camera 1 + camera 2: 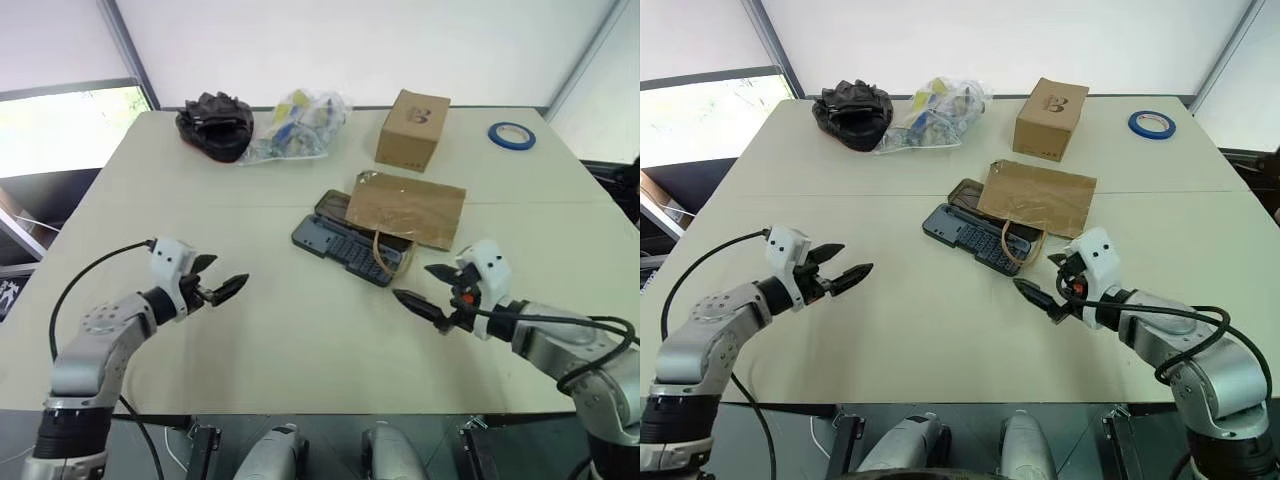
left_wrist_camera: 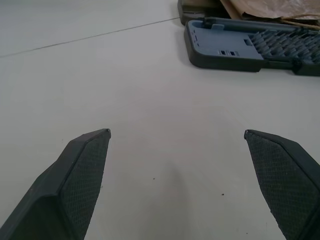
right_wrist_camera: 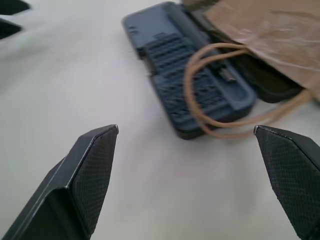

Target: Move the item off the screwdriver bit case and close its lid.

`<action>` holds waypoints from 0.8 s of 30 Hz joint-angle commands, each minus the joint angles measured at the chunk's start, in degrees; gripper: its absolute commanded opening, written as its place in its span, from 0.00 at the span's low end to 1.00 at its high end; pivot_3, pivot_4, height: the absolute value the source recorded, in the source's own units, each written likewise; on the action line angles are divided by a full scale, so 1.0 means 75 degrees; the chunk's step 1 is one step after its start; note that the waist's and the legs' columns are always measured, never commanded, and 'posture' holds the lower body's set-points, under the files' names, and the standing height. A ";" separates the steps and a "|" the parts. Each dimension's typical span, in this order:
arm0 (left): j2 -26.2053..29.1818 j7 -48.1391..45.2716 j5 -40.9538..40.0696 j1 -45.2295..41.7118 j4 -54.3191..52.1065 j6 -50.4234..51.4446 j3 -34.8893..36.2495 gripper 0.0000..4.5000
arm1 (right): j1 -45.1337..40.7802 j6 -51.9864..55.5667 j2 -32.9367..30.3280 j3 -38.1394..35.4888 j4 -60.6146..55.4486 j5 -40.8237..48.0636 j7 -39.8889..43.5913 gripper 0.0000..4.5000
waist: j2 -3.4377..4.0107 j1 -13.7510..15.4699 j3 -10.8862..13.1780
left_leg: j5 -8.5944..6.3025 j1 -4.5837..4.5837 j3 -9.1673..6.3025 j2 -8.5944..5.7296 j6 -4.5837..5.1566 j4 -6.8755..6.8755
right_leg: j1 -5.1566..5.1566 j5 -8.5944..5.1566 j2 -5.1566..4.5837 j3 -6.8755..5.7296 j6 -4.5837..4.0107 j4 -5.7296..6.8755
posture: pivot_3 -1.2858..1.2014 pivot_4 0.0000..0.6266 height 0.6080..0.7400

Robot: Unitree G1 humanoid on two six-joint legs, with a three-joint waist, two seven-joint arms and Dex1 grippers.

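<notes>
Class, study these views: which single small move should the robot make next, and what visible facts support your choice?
Probably the right gripper should reach forward to the paper bag and take its near edge or string handles. The bag lies across the open bit case, covering most of the lid, so the lid cannot fold shut yet. Both grippers are open and empty, and the right one is nearer than the left gripper.

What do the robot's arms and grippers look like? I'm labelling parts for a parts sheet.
Both arms are silver-grey metal with black cables looping alongside. The left gripper and right gripper each have a white wrist housing and two black pointed fingers with cross-hatched textured pads.
</notes>
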 commanded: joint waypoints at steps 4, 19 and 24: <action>-0.0099 -0.0091 -0.0174 -0.0193 -0.0165 -0.0156 0.0079 0.99 | -0.0091 -0.0447 -0.0089 -0.0051 0.0000 -0.0281 0.0052 1.00 | -0.0001 0.0001 0.0001 | 0.0000 0.0000 0.0000 0.0000 0.0000 0.0000 | 0.0000 0.0000 0.0000 0.0000 0.0000 0.0000 | 0.52 0.24 1.00; -0.0093 -0.0226 -0.0111 -0.0286 -0.0138 -0.0129 0.0033 0.99 | 0.0020 -0.0652 -0.0127 -0.0042 0.0047 -0.0629 0.0104 1.00 | -0.0001 0.0001 0.0001 | 0.0000 0.0000 0.0000 0.0000 0.0000 0.0000 | 0.0000 0.0000 0.0000 0.0000 0.0000 -0.0001 | 0.52 0.24 1.00; -0.0089 -0.0236 -0.0117 -0.0273 -0.0157 -0.0107 0.0027 0.99 | 0.0022 -0.0703 -0.0109 -0.0013 0.0058 -0.0697 0.0115 1.00 | -0.0001 0.0000 0.0001 | 0.0000 0.0000 0.0000 0.0000 0.0000 0.0000 | 0.0000 0.0000 0.0001 0.0000 0.0000 -0.0001 | 0.52 0.24 1.00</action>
